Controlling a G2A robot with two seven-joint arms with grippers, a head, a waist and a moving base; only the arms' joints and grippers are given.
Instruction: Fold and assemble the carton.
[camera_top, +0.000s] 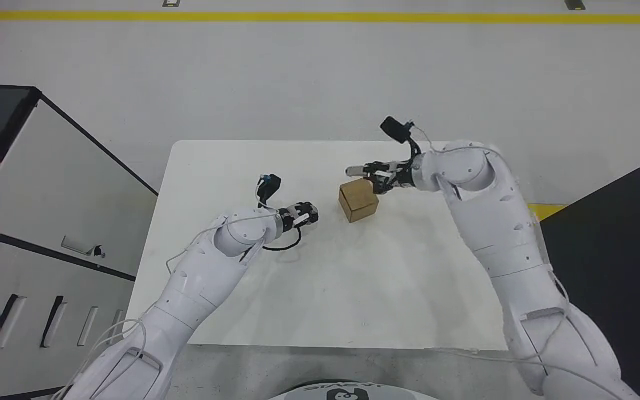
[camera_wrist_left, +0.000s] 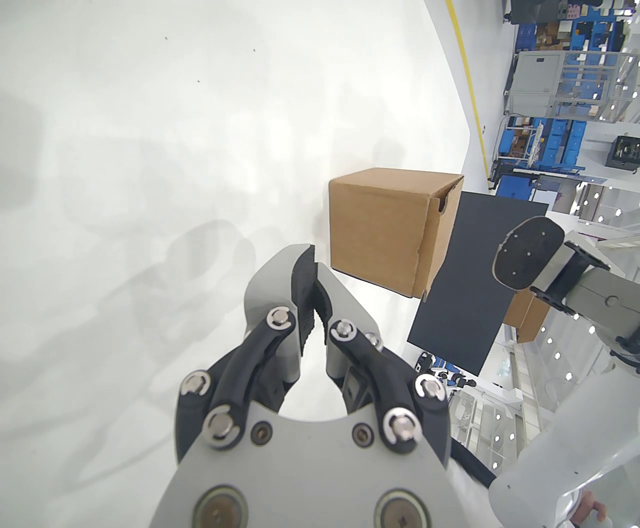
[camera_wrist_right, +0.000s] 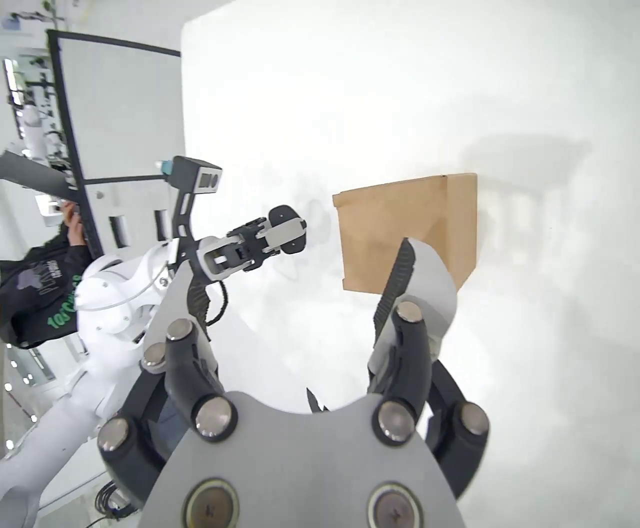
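A small brown carton (camera_top: 357, 200) stands closed up as a cube on the white table (camera_top: 250, 310), a little right of centre. In the left wrist view the carton (camera_wrist_left: 385, 230) shows a slightly gaping corner seam. My left gripper (camera_top: 308, 212) lies just left of the carton, shut with nothing between its pads (camera_wrist_left: 312, 295), a short gap from the box. My right gripper (camera_top: 368, 172) hovers at the carton's far right side. It stands open (camera_wrist_right: 300, 290), with one finger (camera_wrist_right: 405, 280) behind the carton (camera_wrist_right: 400, 225) and nothing held.
A dark-framed white panel (camera_top: 60, 170) stands off the table's left edge. A yellow floor line (camera_top: 320, 16) runs behind the table. The table's front half and far left are bare white surface.
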